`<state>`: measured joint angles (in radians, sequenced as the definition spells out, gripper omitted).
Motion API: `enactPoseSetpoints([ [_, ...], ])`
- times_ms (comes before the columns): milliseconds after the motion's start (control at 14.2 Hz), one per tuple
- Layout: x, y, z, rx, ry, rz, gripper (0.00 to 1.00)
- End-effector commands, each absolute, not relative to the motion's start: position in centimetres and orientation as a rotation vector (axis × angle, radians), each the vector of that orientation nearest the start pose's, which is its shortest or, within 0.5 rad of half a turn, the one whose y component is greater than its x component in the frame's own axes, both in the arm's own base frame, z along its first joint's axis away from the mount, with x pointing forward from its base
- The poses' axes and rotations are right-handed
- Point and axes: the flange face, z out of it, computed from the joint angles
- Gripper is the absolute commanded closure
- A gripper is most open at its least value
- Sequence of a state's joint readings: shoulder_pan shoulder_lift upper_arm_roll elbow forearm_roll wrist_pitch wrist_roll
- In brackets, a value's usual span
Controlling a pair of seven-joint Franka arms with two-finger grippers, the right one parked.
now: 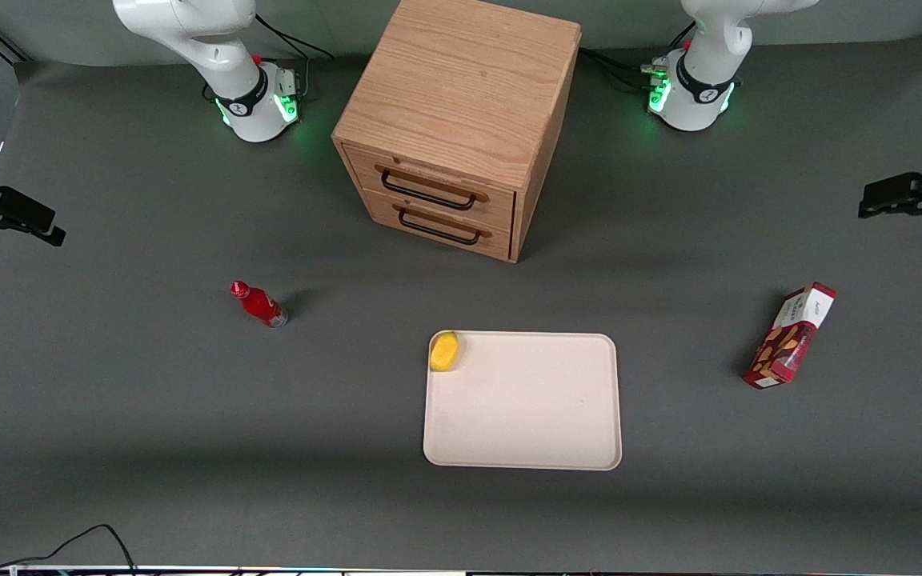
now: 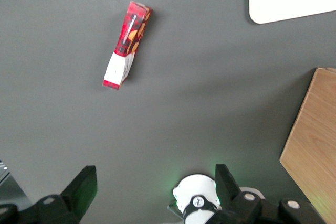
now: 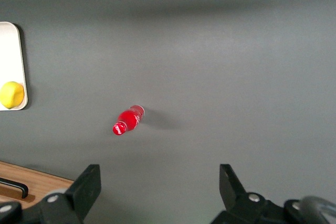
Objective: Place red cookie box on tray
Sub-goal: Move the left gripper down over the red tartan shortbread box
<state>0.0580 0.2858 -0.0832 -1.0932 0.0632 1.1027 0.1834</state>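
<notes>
A grey surface [image 1: 149,416] holds a few things, seen from the front and from the working arm's wrist. The red cookie box [image 1: 790,335] stands on the surface toward the working arm's end, well apart from the tray [image 1: 522,448] and touching nothing. In the front view its long axis runs up and slightly aslant, with the white end panel uppermost and the cookie pictures on the face below. It has not been picked up.

The working arm's pincer [image 2: 153,187] hangs high above the surface, well clear of the box, with its two dark fingers [image 2: 81,186] spread wide and nothing between them. From the wrist camera, the red cookie box [image 2: 126,44] shows as a slim shape well away from the pincer, its long axis at a slant to the line between the fingers. The pincer would likely need to travel over to the box, descend, and turn so the fingers close across the narrow width.

The tray is a large cream-white rectangle with a low rim, lying in front of a wooden two-drawer cabinet [image 1: 461,120] and nearer the front camera than it. A small yellow fruit-like object [image 1: 444,351] sits in one corner of the tray; the remaining tray floor is bare. A small red bottle [image 1: 259,304] stands toward the parked arm's end.
</notes>
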Motion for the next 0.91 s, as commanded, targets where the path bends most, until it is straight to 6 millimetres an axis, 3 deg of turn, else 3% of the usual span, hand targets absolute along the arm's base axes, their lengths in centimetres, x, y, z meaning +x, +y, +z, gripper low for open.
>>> enactPoseSetpoints([
  [0,57.8,0.2,65.8,-3.074,0.264,0.427,0.00],
  [140,57.6,0.4,65.9,-3.071,0.248,0.424,0.00],
  [281,58.2,1.2,63.9,-3.066,0.253,0.463,0.00],
  [421,59.3,2.7,58.2,-3.046,0.390,0.514,0.00],
  [561,60.0,5.0,51.3,-3.032,0.601,0.485,0.00],
  [702,59.9,7.3,44.6,-3.012,0.755,0.434,0.00],
  [842,59.1,7.5,37.6,-2.990,0.836,0.330,0.00],
])
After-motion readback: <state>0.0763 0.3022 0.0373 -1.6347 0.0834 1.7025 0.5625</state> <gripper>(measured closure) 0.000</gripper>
